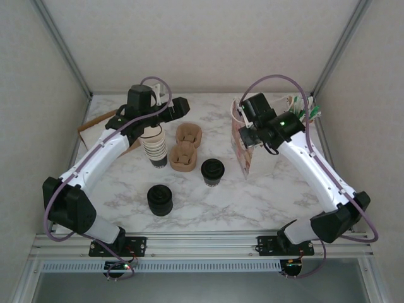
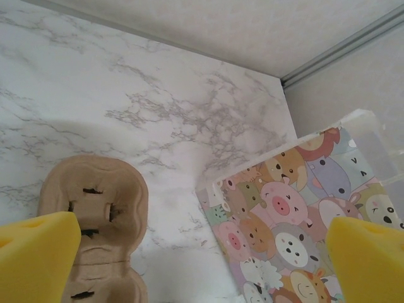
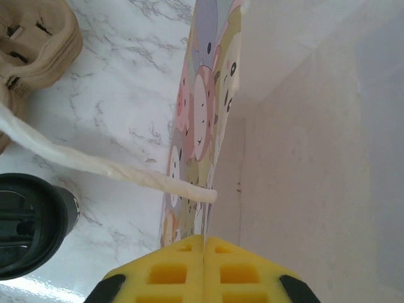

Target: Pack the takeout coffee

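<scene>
Coffee cup (image 1: 213, 172) stands upright and lidded mid-bench (image 1: 271, 196). Probably light, thin-walled, crushable: grip the wall below the lid. Left gripper (image 2: 203, 259) gapes, empty. Right gripper (image 3: 203, 245) is closed, pinching the bag (image 1: 243, 153) rim.

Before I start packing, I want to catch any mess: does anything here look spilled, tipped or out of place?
Nothing spilled or tipped. The takeout coffee stands upright, lid on. The one loose end: the paper bag has a white handle hanging out sideways over the table, while the right fingers pinch its rim.
</scene>
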Motion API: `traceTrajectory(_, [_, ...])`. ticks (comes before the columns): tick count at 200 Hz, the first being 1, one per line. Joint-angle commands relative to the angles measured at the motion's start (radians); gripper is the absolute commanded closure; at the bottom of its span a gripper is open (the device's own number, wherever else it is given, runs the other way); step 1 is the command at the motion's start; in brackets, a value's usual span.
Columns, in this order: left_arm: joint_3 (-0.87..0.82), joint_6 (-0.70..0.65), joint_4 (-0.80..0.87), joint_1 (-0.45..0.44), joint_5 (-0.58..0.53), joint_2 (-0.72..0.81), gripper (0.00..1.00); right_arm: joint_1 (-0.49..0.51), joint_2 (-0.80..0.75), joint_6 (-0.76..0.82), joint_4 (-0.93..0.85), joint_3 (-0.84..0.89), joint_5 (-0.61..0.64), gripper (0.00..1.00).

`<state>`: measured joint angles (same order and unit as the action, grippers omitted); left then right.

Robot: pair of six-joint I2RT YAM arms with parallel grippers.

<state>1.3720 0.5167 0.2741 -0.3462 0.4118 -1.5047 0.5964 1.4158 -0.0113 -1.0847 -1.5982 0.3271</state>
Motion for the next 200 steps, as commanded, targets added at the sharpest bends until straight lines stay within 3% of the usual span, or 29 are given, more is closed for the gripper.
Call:
traceTrajectory(1, [0.014, 0.013, -0.021, -0.019, -0.009, 0.002, 0.00, 0.011, -0.049, 0.004, 0.007, 0.052, 0.014, 1.00])
traceTrajectory(14, [0.023, 0.013, -0.016, -0.028, -0.013, -0.007, 0.00, 0.012, -0.067, 0.005, 0.012, 0.071, 0.013, 1.00])
traceTrajectory(88, [0.067, 0.012, 0.009, -0.061, -0.036, -0.038, 0.00, 0.012, -0.098, -0.015, -0.005, 0.106, 0.058, 0.75])
traceTrajectory(173, [0.079, 0.013, 0.015, -0.077, -0.047, -0.049, 0.00, 0.011, -0.087, -0.004, -0.021, 0.087, 0.127, 0.71])
traceTrajectory(200, [0.079, 0.013, 0.016, -0.077, -0.051, -0.047, 0.00, 0.012, -0.086, -0.001, -0.027, 0.068, 0.125, 0.64])
